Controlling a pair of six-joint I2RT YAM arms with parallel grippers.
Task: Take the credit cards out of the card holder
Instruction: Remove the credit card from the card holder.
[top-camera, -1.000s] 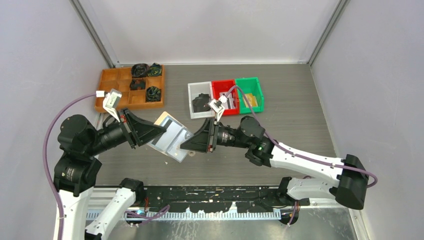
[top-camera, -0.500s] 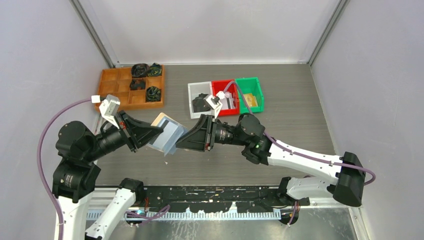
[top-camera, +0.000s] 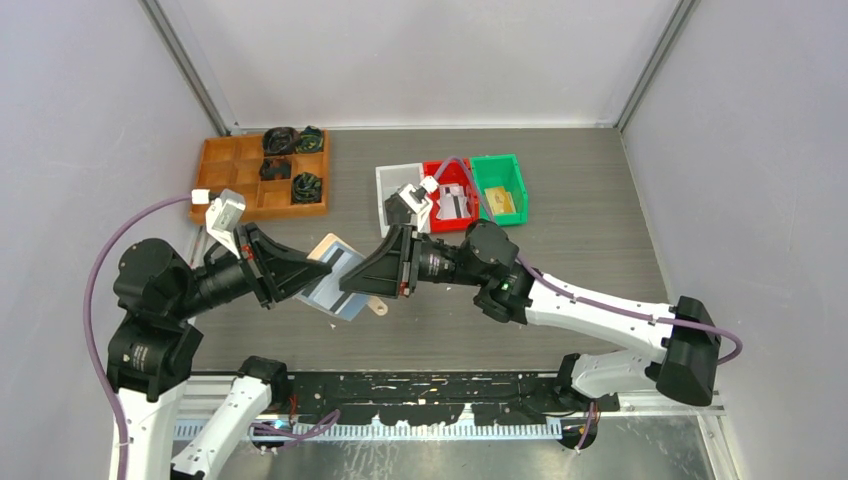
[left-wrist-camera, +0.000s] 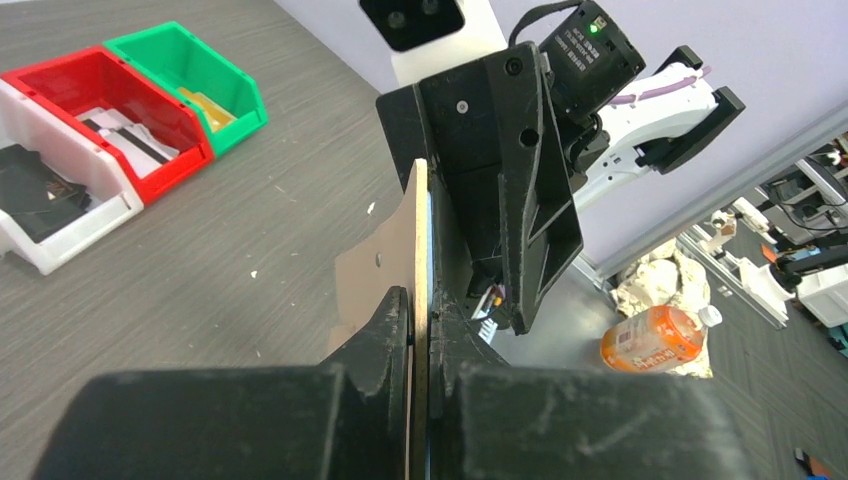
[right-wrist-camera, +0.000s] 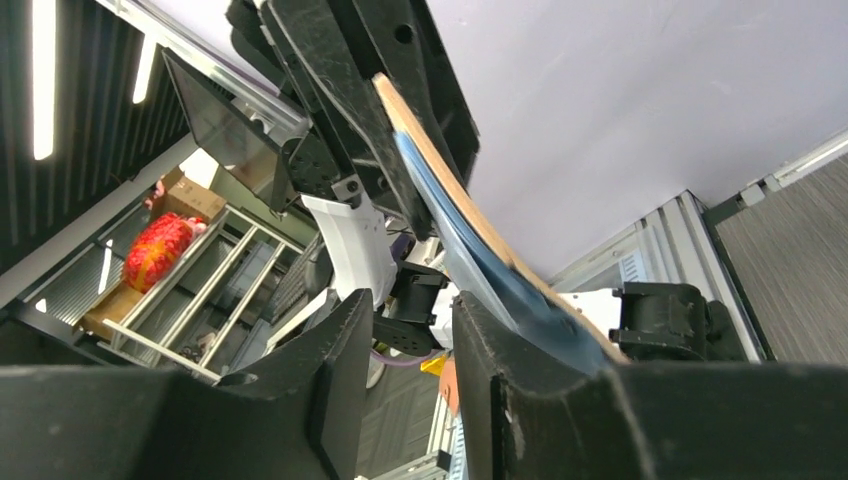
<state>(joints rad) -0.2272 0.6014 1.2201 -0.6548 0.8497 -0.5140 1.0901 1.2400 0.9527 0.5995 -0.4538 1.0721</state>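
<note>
The card holder (top-camera: 335, 297) hangs in the air left of centre in the overhead view, well clear of the table (top-camera: 580, 250), with its tab strap (top-camera: 378, 307) dangling at the lower edge; the left gripper (left-wrist-camera: 420, 310) is clamped tight on its beige edge, the thin panel pinched flat between the two pads; the right gripper (right-wrist-camera: 412, 305) stands part open at the opposite side, daylight showing between its fingers and the holder's pale blue lining lying along one of them, nothing pinched; white credit cards (top-camera: 455, 203) with a black stripe lie in the red bin (top-camera: 432, 170) in the upper middle of the frame, and whether any card sits in the blue pockets I cannot tell; the holder looks light and limp, likely to fold or swing at its crease, so the firm pinch near the spine is the right anchor; any card inside would be stiff, thin and slick, best taken by its exposed short edge and drawn straight along the pocket, since a skewed pull would probably jam it or drag the soft holder along
</note>
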